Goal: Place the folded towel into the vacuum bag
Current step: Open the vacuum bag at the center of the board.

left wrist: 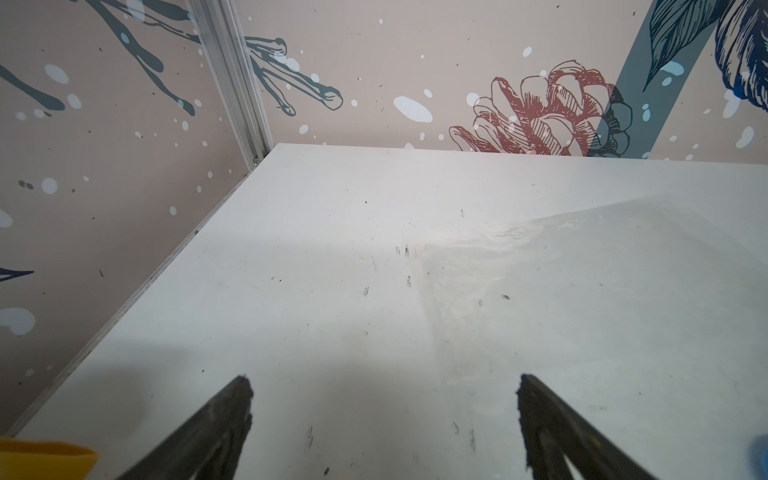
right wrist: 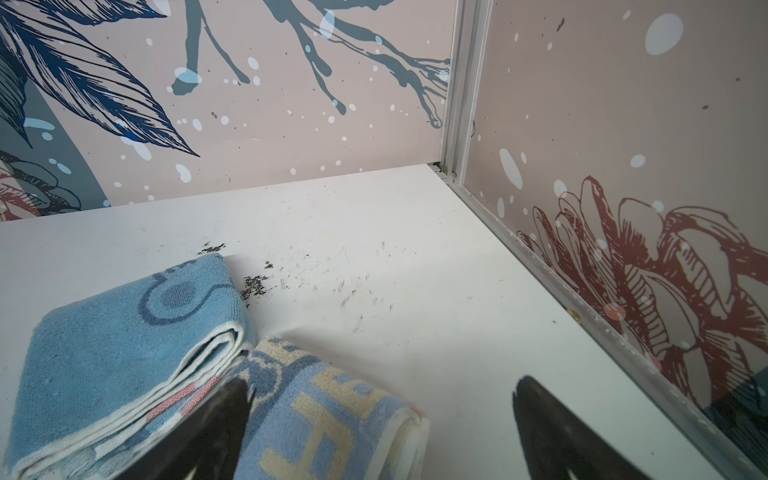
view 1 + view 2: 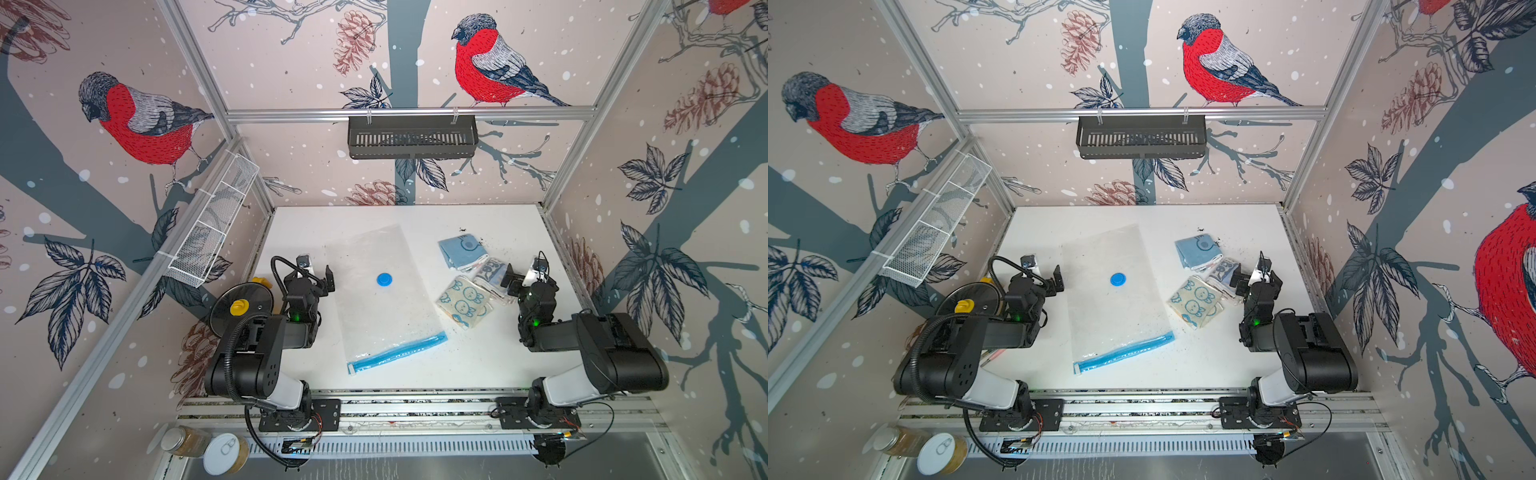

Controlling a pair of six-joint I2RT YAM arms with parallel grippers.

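**Q:** Gripper status?

**A:** Left gripper [image 3: 318,272]: jaws wide apart, nothing between them. It hangs over bare table [image 3: 478,365] just beside the bag [image 3: 370,320], on the left arm's side. Right gripper [image 3: 524,272]: jaws equally wide, nothing clamped, positioned at the towels.

**Q:** What is hidden or unclear?

**A:** In the right wrist view, one finger [image 2: 208,436] overlaps the blue towel [image 2: 124,332] and the middle towel [image 2: 311,415]. Contact cannot be confirmed. In both top views the right gripper covers part of the middle towel, and its pattern is unreadable there. The far end of the bag almost vanishes against the white surface. The left wrist view shows it only as a faint film corner. A blue blur at that view's frame edge cannot be identified. A round lid [image 3: 241,307] with a yellow knob is partly hidden behind the left arm.

**Q:** Where are the task items?

**A:** The bag lies flat mid-table. Its zip strip [image 3: 399,351] is at the end nearest the arm bases, and the valve cap [image 3: 384,279] sits near its middle. Three folded towels lie outside the bag on the right arm's side. The blue towel is farthest back. The cream towel [image 3: 463,301] is nearest the bag, close beside it but apart.

**Q:** Surface and room?

**A:** The table is white and scuffed, with dark specks [image 2: 253,286] beside the blue towel. The walls [image 3: 124,187] carry a bird and pine-cone print, set in an aluminium frame. A black basket [image 3: 411,137] hangs on the rear rail. A mesh rack [image 3: 212,232] is fixed to the left wall. A jar [image 3: 185,440] and a can [image 3: 224,453] stand below the front rail, both blurred.
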